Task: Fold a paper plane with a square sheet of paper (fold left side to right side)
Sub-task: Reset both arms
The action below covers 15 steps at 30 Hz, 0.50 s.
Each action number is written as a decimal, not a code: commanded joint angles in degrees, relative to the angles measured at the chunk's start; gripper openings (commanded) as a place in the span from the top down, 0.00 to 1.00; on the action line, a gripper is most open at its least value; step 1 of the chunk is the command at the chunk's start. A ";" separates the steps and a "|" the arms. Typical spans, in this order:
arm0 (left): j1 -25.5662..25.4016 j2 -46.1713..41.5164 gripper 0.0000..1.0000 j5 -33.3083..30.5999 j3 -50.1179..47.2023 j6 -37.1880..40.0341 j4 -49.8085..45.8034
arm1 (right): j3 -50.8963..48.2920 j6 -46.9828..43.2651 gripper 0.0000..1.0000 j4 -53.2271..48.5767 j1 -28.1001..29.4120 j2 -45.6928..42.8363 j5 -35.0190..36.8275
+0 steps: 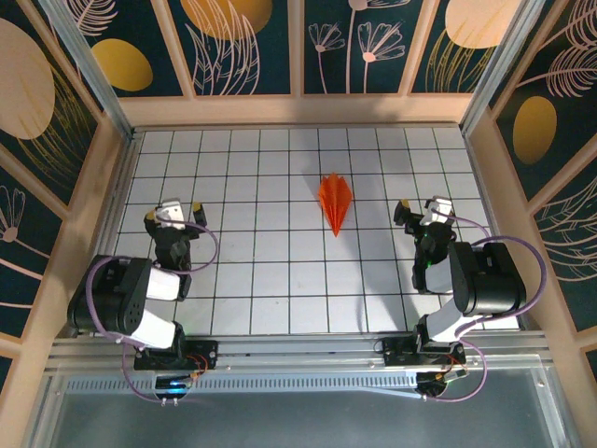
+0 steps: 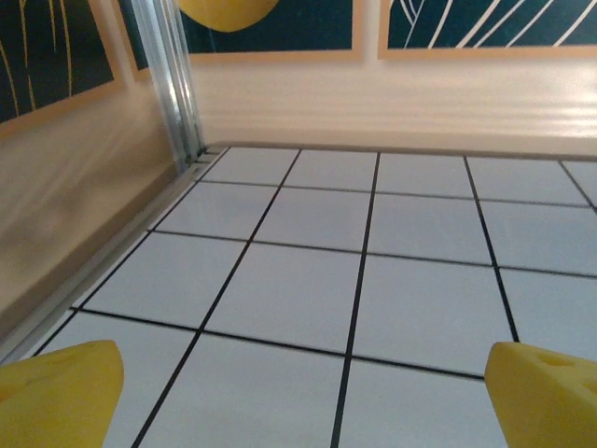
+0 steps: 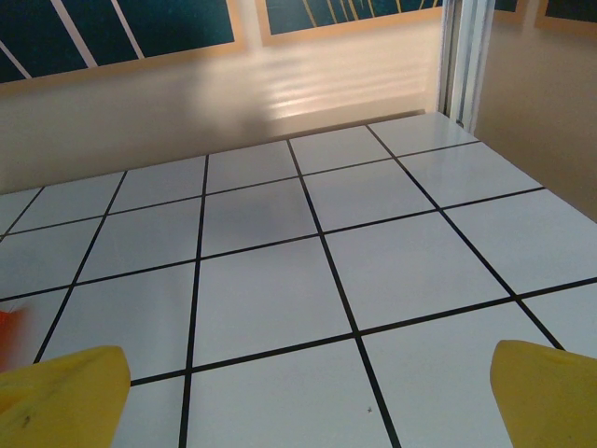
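The square sheet of paper lies folded into a narrow orange paper plane (image 1: 334,201) with creases, flat on the grid table just right of centre, its sharp point toward the near edge. My left gripper (image 1: 173,212) is above the table at the left, well apart from the plane. It is open, and bare tiles show between its yellow fingertips (image 2: 58,397). At the right, my right gripper (image 1: 423,206) is likewise open, with nothing between its yellow fingertips (image 3: 61,397). An orange sliver of the paper plane (image 3: 5,334) shows at the left edge of the right wrist view.
The white grid table (image 1: 280,280) is bounded by beige walls on the left (image 1: 89,215), back (image 1: 298,110) and right (image 1: 508,215), with aluminium posts in the back corners (image 2: 173,84). Both arm bases sit on the near rail (image 1: 298,350).
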 commanded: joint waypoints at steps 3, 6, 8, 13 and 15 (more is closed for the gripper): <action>1.39 0.57 0.01 -0.13 1.97 -3.21 2.96 | 0.67 -0.18 0.01 2.72 -0.15 0.23 -0.49; 1.65 0.46 0.01 0.15 2.04 -3.41 2.56 | 0.71 -0.15 0.01 2.67 -0.01 0.28 -0.44; 1.65 0.51 0.01 -0.01 1.87 -3.23 3.23 | 0.73 -0.18 0.01 2.70 -0.03 0.26 -0.51; 1.65 0.43 0.01 -0.08 1.69 -3.24 3.35 | 0.67 -0.16 0.01 2.65 -0.08 0.27 -0.49; 1.65 0.49 0.01 -0.09 1.75 -3.25 3.25 | 0.71 -0.22 0.01 2.57 -0.05 0.28 -0.51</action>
